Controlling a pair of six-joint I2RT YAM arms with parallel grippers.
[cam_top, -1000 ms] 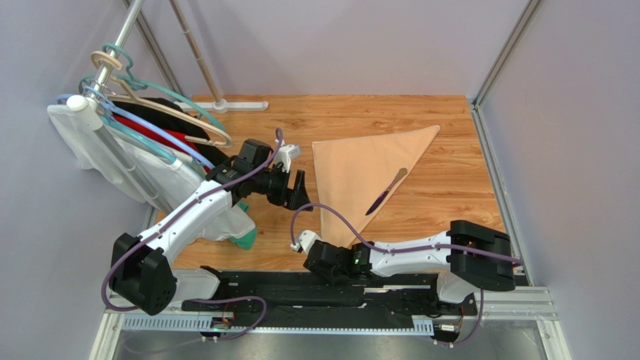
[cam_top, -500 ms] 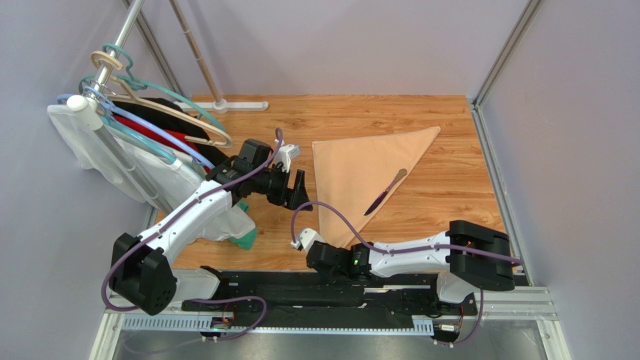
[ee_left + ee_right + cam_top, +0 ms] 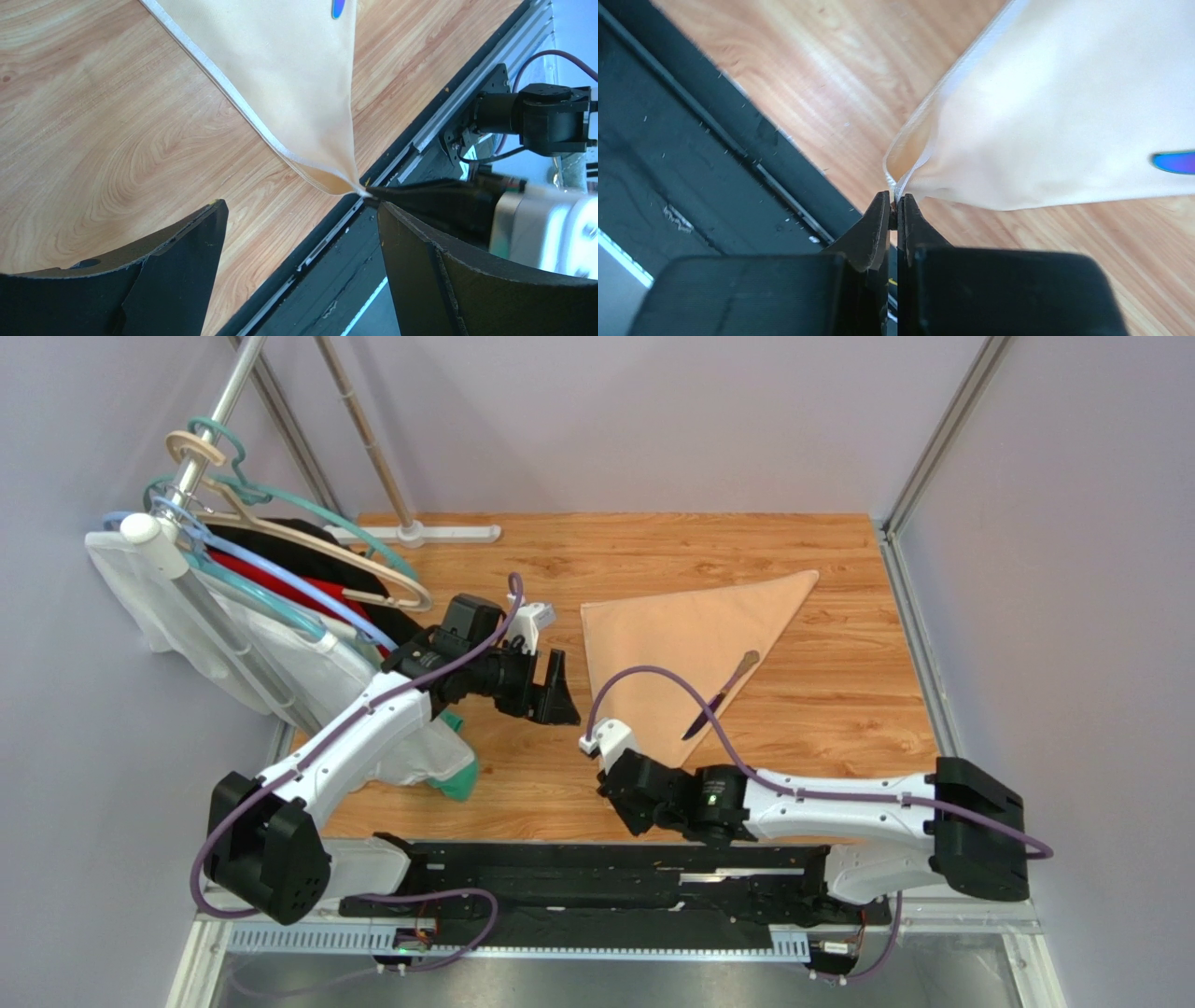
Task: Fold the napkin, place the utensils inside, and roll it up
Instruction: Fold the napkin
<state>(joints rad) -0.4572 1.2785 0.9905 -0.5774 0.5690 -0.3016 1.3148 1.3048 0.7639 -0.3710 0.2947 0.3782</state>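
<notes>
The peach napkin (image 3: 673,637) lies folded into a triangle on the wooden table, its long point toward the far right. One purple and tan utensil (image 3: 720,697) rests on it near the right edge. My right gripper (image 3: 622,781) is shut on the napkin's near corner. In the right wrist view the cloth (image 3: 1074,126) rises from the closed tips of that gripper (image 3: 896,199), with the utensil's purple end (image 3: 1176,162) at the right edge. My left gripper (image 3: 561,703) hangs open just left of the napkin. In the left wrist view this gripper (image 3: 302,204) holds nothing, and the napkin (image 3: 295,77) lies ahead of it.
A clothes rack with hangers and white, red and black garments (image 3: 239,574) fills the left side, its foot (image 3: 421,532) at the back. A green cloth (image 3: 456,784) lies under the left arm. The black base rail (image 3: 603,868) runs along the near edge. Grey walls enclose the table.
My right gripper has shut on the napkin's near corner and its arm has swung forward and to the right. The left gripper has barely moved.
</notes>
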